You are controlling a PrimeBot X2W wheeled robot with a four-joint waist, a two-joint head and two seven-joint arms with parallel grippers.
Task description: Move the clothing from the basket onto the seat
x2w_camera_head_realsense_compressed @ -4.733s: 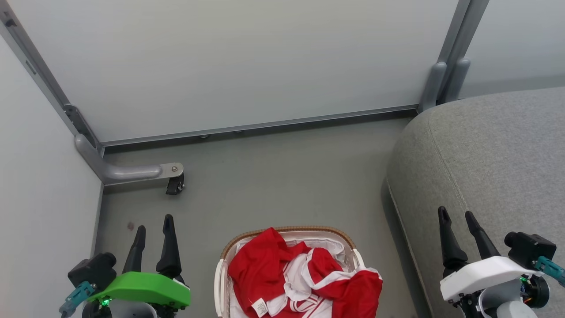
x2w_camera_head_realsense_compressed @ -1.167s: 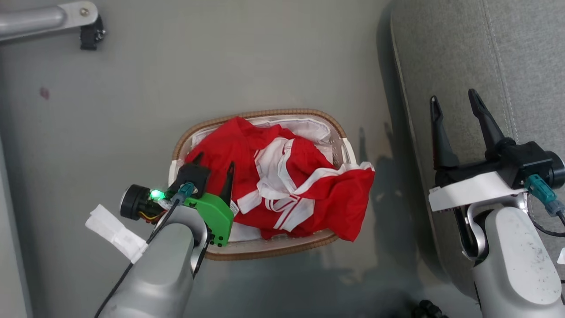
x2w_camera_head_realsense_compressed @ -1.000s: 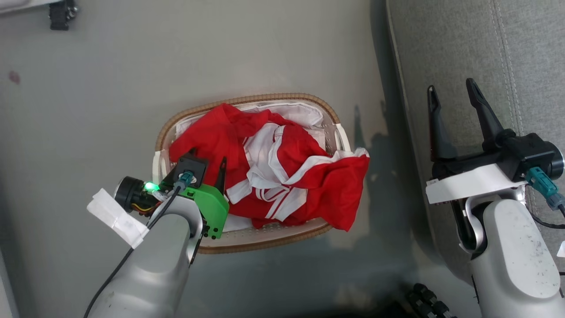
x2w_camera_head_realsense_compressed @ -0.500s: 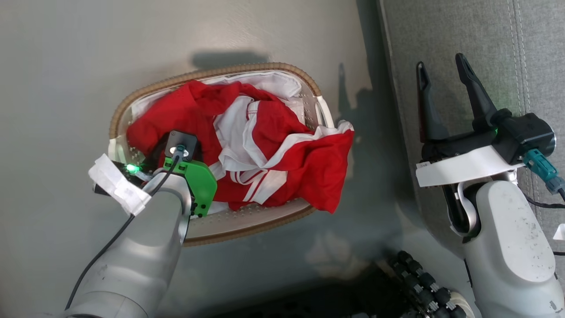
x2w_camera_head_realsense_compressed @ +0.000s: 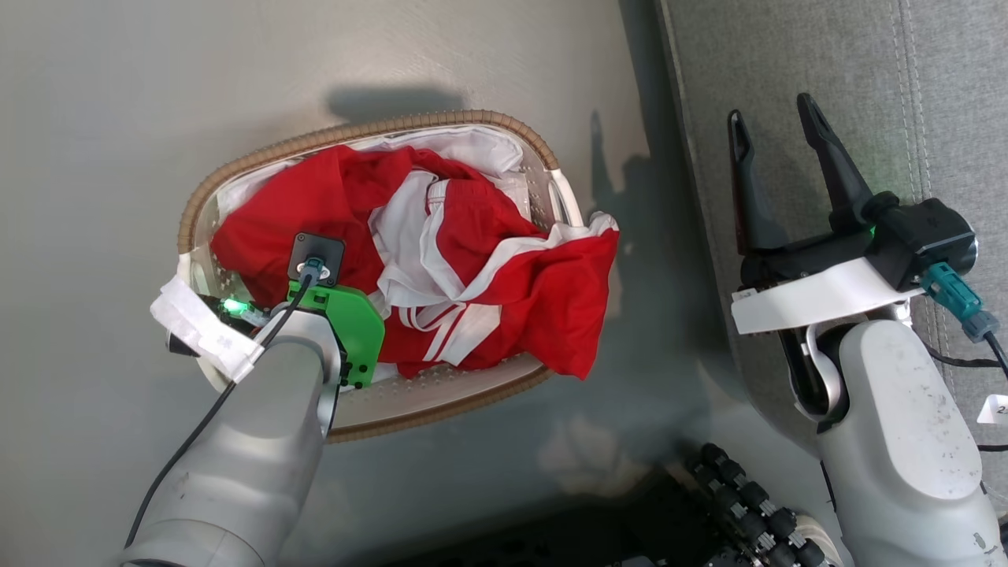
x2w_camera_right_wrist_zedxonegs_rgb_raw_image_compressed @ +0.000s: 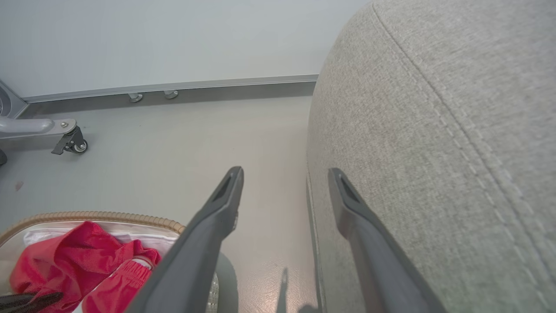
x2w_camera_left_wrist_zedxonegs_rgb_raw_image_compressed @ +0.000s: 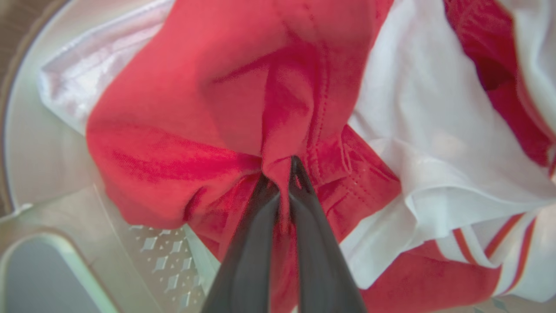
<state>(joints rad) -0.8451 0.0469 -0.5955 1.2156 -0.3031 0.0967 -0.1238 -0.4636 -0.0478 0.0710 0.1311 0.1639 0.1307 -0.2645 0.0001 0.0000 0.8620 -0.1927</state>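
With left end effector (x2w_camera_left_wrist_zedxonegs_rgb_raw_image_compressed: pixel 280 167) pinched shut on red-and-white basketball clothing (x2w_camera_head_realsense_compressed: pixel 504 291) inside the small oval white brown-rimmed basket (x2w_camera_head_realsense_compressed: pixel 354 130) and right end effector (x2w_camera_head_realsense_compressed: pixel 772 110) agape by the large grey fabric seat (x2w_camera_head_realsense_compressed: pixel 787 47), stood at the grasp, needing next a lift clear and a carry seatward.

Floor (x2w_camera_head_realsense_compressed: pixel 118 94) was plain grey, slightly glossy. In right wrist view, a pale wall panel (x2w_camera_right_wrist_zedxonegs_rgb_raw_image_compressed: pixel 173 39) sat at 12 o'clock with a metal rail (x2w_camera_right_wrist_zedxonegs_rgb_raw_image_compressed: pixel 226 82) along its base and two small fittings (x2w_camera_right_wrist_zedxonegs_rgb_raw_image_compressed: pixel 135 97) just under the rail, toward 11. Grey bracket leg (x2w_camera_right_wrist_zedxonegs_rgb_raw_image_compressed: pixel 30 126) with black caster (x2w_camera_right_wrist_zedxonegs_rgb_raw_image_compressed: pixel 71 143) was at 9 o'clock, on the floor, with a small dark spot (x2w_camera_right_wrist_zedxonegs_rgb_raw_image_compressed: pixel 18 185) below it. In head view, a black ribbed part (x2w_camera_head_realsense_compressed: pixel 748 504) at 5 o'clock, unidentifiable.
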